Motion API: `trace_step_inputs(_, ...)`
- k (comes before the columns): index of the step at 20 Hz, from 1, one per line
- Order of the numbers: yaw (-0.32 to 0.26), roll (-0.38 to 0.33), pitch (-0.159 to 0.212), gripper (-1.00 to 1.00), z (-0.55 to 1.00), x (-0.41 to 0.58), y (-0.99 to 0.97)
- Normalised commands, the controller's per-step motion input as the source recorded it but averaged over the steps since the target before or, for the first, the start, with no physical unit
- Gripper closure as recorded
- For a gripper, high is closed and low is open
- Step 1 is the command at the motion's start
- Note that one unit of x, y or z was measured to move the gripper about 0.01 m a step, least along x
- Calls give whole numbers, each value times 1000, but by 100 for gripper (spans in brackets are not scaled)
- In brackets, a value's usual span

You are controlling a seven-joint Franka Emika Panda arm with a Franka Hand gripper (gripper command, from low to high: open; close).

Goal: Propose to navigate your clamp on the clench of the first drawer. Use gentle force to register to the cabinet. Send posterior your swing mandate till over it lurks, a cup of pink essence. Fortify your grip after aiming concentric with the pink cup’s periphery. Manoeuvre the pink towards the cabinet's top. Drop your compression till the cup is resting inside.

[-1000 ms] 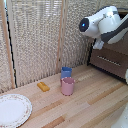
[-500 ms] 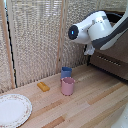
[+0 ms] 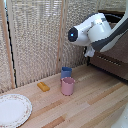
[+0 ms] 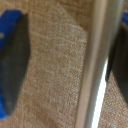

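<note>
Since the earlier frames our bulky white robot arm (image 3: 97, 30) has moved toward the exterior view's left, still at the dark brown wooden cabinet, so the drawer step looks finished and the cup is next. Our pincer (image 4: 64, 67) is spread wide, holding nothing, at the cabinet's metal handle. The small pink plastic tumbler (image 3: 68, 86) stands untouched against the blue cup (image 3: 66, 72), near the surface's back edge.

White arm in the exterior view, entering from the upper right corner and held above the far right edge of the worktop. The clamp (image 4: 64, 60) appears in the wrist view with jaws parted, its fingers (image 4: 12, 60) dark with blue tips (one at each side of the frame).
</note>
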Motion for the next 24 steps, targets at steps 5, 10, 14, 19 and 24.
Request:
trace_step_inputs(5, -100, 230, -86, -100, 363, 1, 551)
trace_step_inputs(10, -144, 268, -62, -100, 257, 0, 512)
trace_step_inputs(14, -188, 347, 15, -100, 51, 46, 281)
trace_step_inputs(19, -198, 375, 70, -100, 0, 122, 202)
trace_step_inputs(24, -204, 375, 98, -100, 0, 145, 177)
